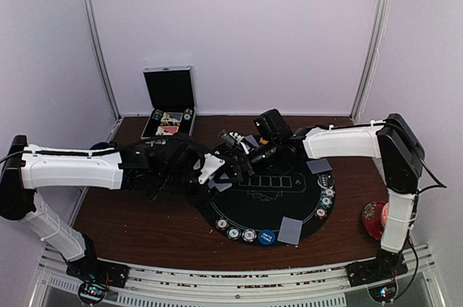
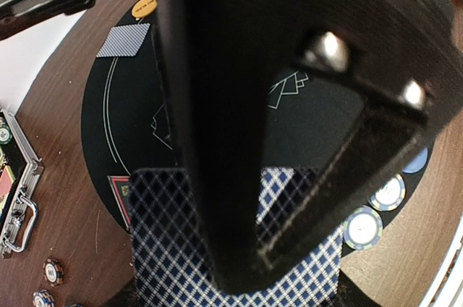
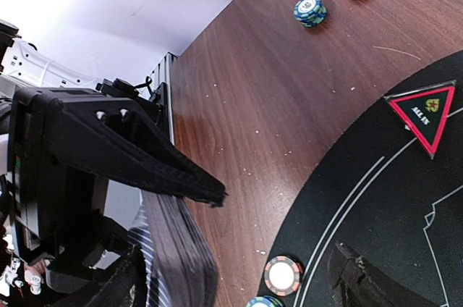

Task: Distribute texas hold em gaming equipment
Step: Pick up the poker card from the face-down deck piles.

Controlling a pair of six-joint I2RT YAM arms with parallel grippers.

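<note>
Cards (image 2: 166, 249) sit pinched in left tool (image 1: 217, 171), right tool (image 1: 242, 153) spread just beside.

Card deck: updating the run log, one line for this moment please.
left gripper shut on card deck | right gripper open beside deck | chips, dealt cards on black mat

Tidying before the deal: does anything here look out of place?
A few chips lie loose on the bare table, off the black mat, unlike those lined along its rim. A red cup and saucer beside the right arm is not poker gear.
</note>
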